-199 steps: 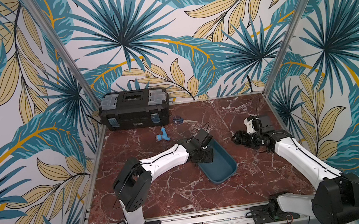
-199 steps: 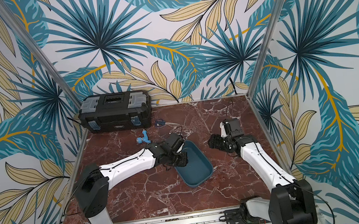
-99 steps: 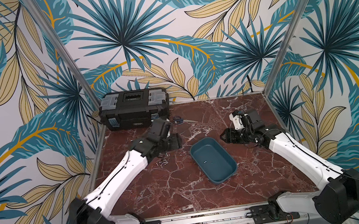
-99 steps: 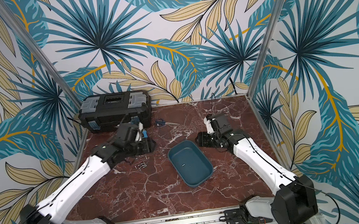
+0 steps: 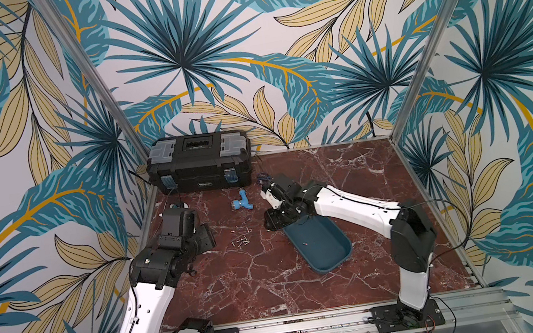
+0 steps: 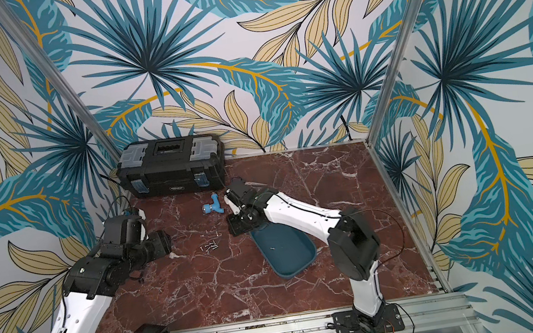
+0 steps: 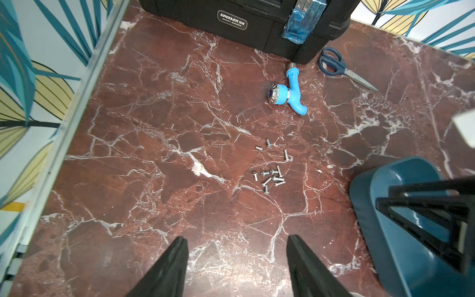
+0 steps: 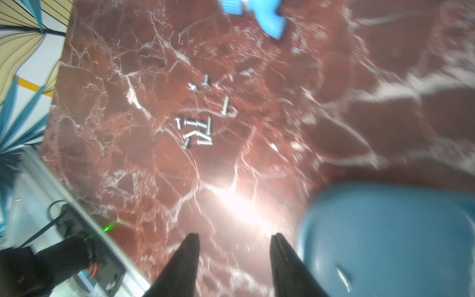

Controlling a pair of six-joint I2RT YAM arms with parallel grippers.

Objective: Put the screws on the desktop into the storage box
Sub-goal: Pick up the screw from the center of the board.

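On the desktop (image 5: 274, 279) I count eleven screws (image 7: 270, 177). Three lie a little apart on the side toward the blue pipe fitting (image 7: 288, 92), and about eight lie in a tight group, some touching each other, so the count of the group is not fully sure. One more small screw (image 5: 305, 241) lies inside the storage box (image 5: 326, 251), near the middle of its floor. There is one storage box, and it stands on the desktop to the right of the screw group, well apart from it. The left gripper (image 7: 236, 237) is above bare marble on the left side of the screws. Its two fingers are spread wide and nothing is between them. The right gripper (image 8: 235, 234) is at the far end of the storage box, between the box and the screws. Its two fingers are parted less widely, and they hold nothing either. At the back of the desktop stand one black toolbox (image 5: 199, 162) and, just beside its right corner, one pair of scissors (image 7: 341, 66). The single pipe fitting lies between the toolbox and the screws.
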